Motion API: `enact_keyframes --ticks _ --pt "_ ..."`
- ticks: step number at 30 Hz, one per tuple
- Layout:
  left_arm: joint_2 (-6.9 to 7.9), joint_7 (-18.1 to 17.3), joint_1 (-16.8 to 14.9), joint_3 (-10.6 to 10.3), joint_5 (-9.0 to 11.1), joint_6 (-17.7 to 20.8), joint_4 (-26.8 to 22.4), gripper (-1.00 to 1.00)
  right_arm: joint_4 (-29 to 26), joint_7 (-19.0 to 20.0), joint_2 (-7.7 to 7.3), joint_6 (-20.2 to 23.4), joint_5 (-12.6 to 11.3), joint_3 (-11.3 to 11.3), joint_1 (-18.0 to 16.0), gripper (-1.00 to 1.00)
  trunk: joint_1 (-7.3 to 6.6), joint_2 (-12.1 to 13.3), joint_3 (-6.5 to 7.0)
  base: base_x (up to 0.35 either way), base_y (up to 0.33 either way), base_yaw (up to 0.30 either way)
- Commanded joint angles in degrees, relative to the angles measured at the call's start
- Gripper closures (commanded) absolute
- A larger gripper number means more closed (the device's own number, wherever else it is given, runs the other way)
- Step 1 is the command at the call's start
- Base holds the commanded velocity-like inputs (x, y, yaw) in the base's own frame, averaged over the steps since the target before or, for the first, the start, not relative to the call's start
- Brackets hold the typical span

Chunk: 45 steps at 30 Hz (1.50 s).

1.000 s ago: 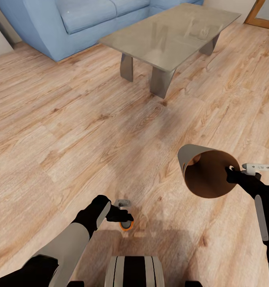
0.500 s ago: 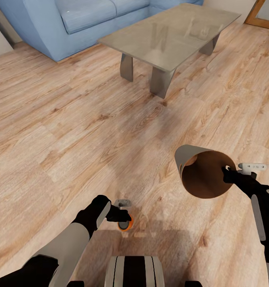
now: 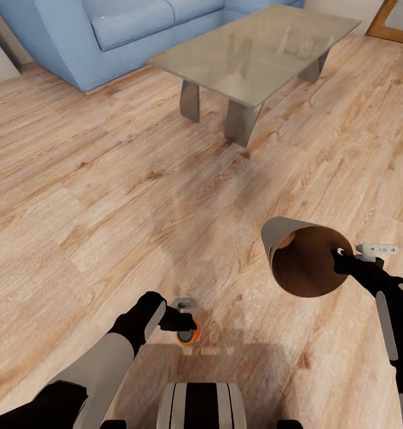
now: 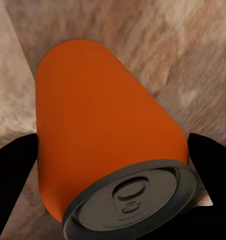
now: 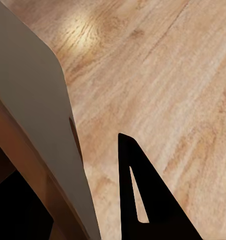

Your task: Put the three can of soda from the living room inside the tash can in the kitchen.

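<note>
Left fingers (image 3: pixel 188 326) clamp can (image 3: pixel 188 335); right fingers (image 3: pixel 338 261) grip bin (image 3: pixel 303 262) rim. Carry can toward 1 o'clock, into bin mouth.

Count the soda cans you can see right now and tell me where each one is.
2, probably. One orange can sits between the left gripper's fingers, low over the floor. An orange patch inside the tilted bin, which the right gripper holds, looks like another. More may be hidden inside.

orange can (image 3: pixel 188 336) | half hidden by left pincer (image 3: pixel 186 326) | sofa (image 3: pixel 106 36) cropped
</note>
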Motion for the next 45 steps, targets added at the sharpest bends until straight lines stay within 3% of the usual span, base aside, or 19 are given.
enact_keyframes --ticks 1,20,27,31,34,38,40,41,45 --pt "0.05 0.2 0.0 -0.3 0.5 0.2 -0.1 1.0 -0.1 0.4 0.02 0.3 -0.3 -0.1 -0.1 1.0 -0.04 0.0 0.19 0.0 0.0 0.0" --pt "0.06 -0.1 0.0 -0.3 0.5 0.2 -0.1 1.0 -0.1 0.3 0.07 0.3 -0.3 1.3 0.1 1.0 -0.53 0.3 4.4 0.0 0.0 0.0" --pt "0.21 -0.2 0.0 -0.4 0.4 0.0 -0.6 1.0 0.0 -0.1 0.07 0.4 -0.3 3.0 0.2 1.0 -0.71 0.3 5.95 0.0 0.0 0.0" --pt "0.38 -0.2 0.0 -1.5 0.3 -1.3 -1.3 1.0 -0.1 -0.1 0.07 1.6 -0.3 4.4 0.4 1.0 -0.81 0.4 6.84 0.0 0.0 0.0" --pt "0.55 -0.3 0.1 -2.9 0.3 -2.2 -2.1 1.0 -0.1 -0.1 0.02 5.1 -0.3 5.9 0.4 1.0 -0.89 0.4 7.5 0.0 0.0 0.0" --pt "0.82 -0.9 0.6 -5.0 0.3 -2.2 -7.8 1.0 -0.1 -0.1 -0.01 8.1 -0.3 8.1 0.4 1.0 -0.99 0.5 8.39 0.0 0.0 0.0" --pt "1.13 -1.0 0.8 -6.6 0.3 -0.4 -13.9 1.0 -0.1 -0.2 -0.04 11.6 -0.3 9.2 0.3 1.0 -1.04 0.5 8.83 0.0 0.0 0.0" --pt "1.33 -1.1 0.8 -7.2 0.5 2.6 -18.6 1.0 -0.1 -0.2 -0.11 13.5 -0.1 9.7 0.2 1.0 -1.07 0.5 9.05 0.0 0.0 0.0" --pt "1.6 -1.2 0.9 -7.4 0.7 7.0 -25.9 1.0 -0.1 -0.2 -0.12 14.8 1.3 10.0 0.0 1.0 -1.17 0.6 9.94 0.0 0.0 0.0"
